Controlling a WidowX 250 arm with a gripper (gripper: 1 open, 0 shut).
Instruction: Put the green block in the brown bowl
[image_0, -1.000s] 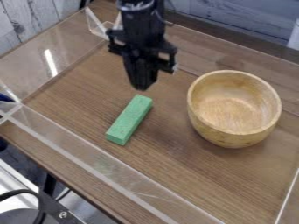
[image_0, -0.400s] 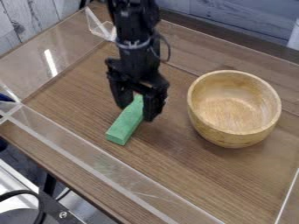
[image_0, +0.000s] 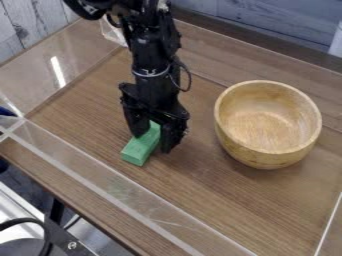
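The green block (image_0: 140, 148) lies on the wooden table, its far end hidden between the fingers of my gripper (image_0: 155, 132). The black gripper points straight down with its jaws open, one finger on each side of the block's far half, low near the tabletop. I cannot tell whether the fingers touch the block. The brown bowl (image_0: 269, 122) stands upright and empty to the right of the gripper, apart from it.
Clear acrylic walls (image_0: 80, 165) fence the table along the front and left sides. A black cable loop (image_0: 40, 240) sits outside the wall at the lower left.
The gripper's jaws have opened, and it has come down from above the block to straddle its far end. The block and the bowl have stayed in place.
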